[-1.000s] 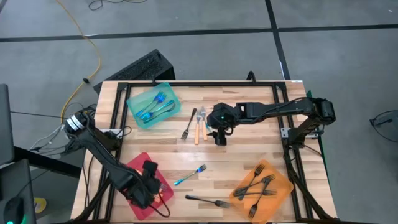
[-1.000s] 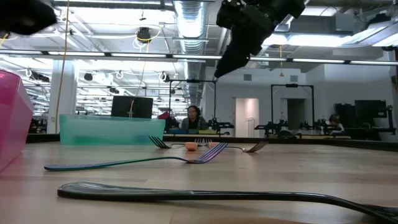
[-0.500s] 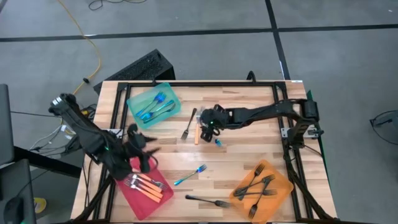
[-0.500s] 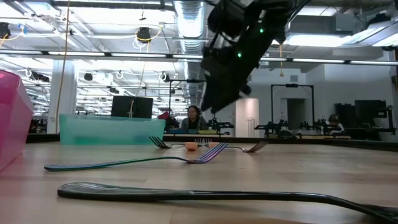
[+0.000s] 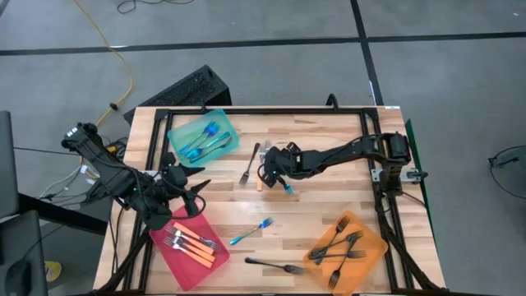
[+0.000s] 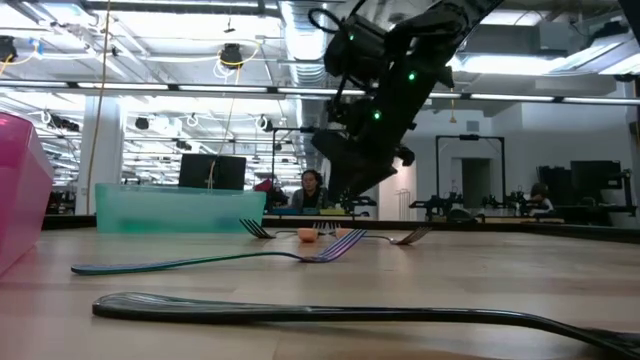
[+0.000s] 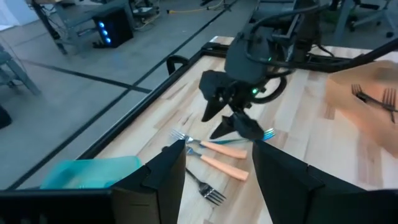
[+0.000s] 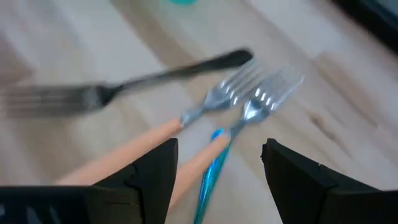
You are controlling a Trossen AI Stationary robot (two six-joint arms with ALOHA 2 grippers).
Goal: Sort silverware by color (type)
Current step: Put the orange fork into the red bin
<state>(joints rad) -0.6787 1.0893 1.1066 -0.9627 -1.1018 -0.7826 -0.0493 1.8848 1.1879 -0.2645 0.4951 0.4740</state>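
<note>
Both arms have shifted since a second ago: the left arm has swung up off the red tray [image 5: 168, 247] and now hangs beyond its far corner, and the right arm has stretched further across the table [image 5: 329, 210] and dropped low over the loose cluster at mid-table.

Left gripper [image 5: 187, 191]: fingers spread, empty, idle between the red tray and the teal tray [image 5: 179, 156].

Right gripper [image 5: 269, 170]: jaws wide, nothing between them yet, hovering just above the cluster. Its wrist view looks straight down between the fingers [image 8: 155, 171] at two orange-handled forks [image 8: 186, 140] lying side by side, a teal fork [image 8: 211, 177] just beside them under the gripper, and a black fork [image 8: 155, 78] a bit beyond the tines.

Sorted so far, by the look of it: orange-handled forks in the red tray, black forks in the orange tray [image 5: 319, 267], teal ones in the teal tray. Still loose, well apart from the right gripper on the near side: another teal fork [image 5: 249, 233] and another black fork [image 5: 275, 265].

Step in hand: approach for a pick from the cluster, probably the teal fork. Next move needs a descent onto one handle only, jaws straddling it, without snagging the orange-handled forks alongside, then carry to the matching tray.
</note>
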